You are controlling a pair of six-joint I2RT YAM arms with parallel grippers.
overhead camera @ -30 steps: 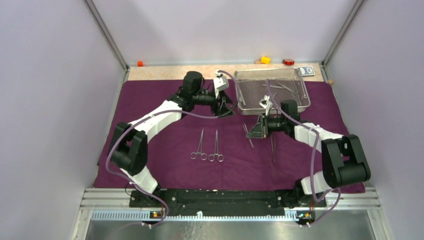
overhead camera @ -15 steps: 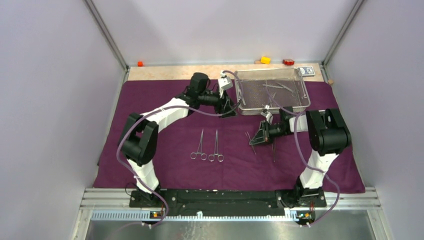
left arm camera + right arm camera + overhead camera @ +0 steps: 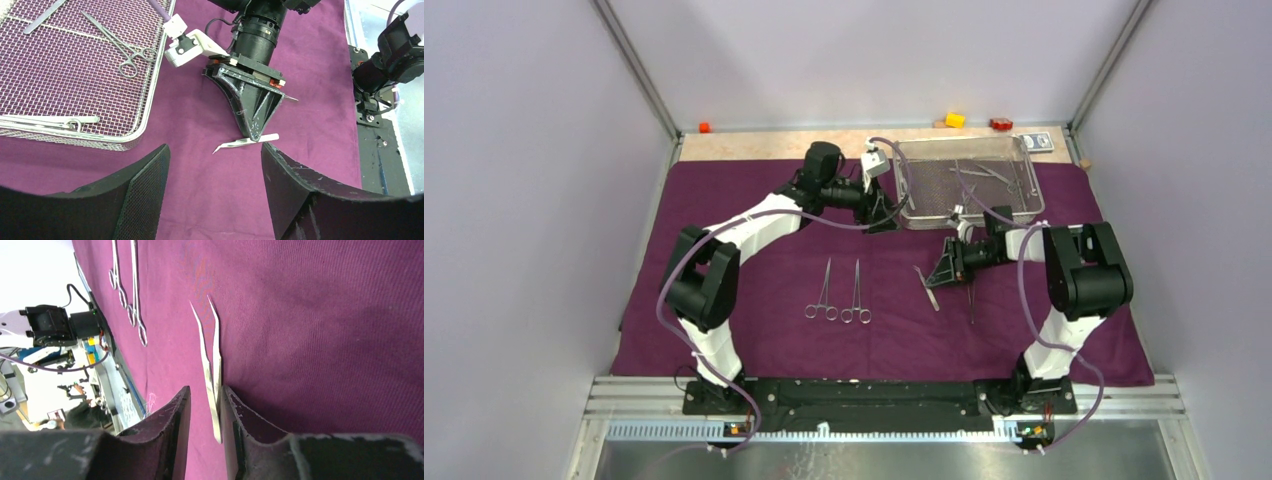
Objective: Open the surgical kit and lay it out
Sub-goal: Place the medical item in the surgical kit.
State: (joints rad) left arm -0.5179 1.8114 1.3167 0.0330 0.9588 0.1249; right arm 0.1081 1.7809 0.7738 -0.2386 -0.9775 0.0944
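1. The cloth (image 3: 904, 340) lies spread flat over most of the table in the middle of the top view. A strip of bare tabletop (image 3: 774, 145) shows along its upper edge.
2. The tray (image 3: 929, 185) stands on the upper right part of the cloth, open side up, with its upper edge at the cloth's upper edge.
3. The left gripper (image 3: 215, 152) hangs just beside the tray's lower left corner in the top view. Its fingers (image 3: 145, 200) stand wide apart, with only cloth between them.
4. The right gripper (image 3: 206, 390) is right of centre in the top view, just below the tray, with its tip down at the cloth. Its fingers stand a narrow gap apart and are not clamped.
5. The tweezers (image 3: 245, 143) lie flat on the cloth under that tip. In the right wrist view their rear end sits in the gap, close against one finger and clear of the other, and their points reach out past the tips.
6. Two clamps (image 3: 841, 292) lie side by side on the cloth at the centre of the top view. Their rings point to the lower edge, and they are well apart from both grippers.
7. A thin tool (image 3: 970, 300) lies on the cloth just right of the right gripper. Its kind cannot be told.
8. In the tray, the left wrist view shows a ringed clamp (image 3: 117, 47) on the mesh. It also shows a flat steel piece (image 3: 42, 17) at the upper left and another tool (image 3: 50, 120) along the near wall.
9. A card packet (image 3: 1039, 142) lies just past the tray's upper right corner.
10. A yellow block (image 3: 954, 120) and a red block (image 3: 1001, 124) sit at the top edge above the tray. An orange block (image 3: 705, 127) sits at the upper left.
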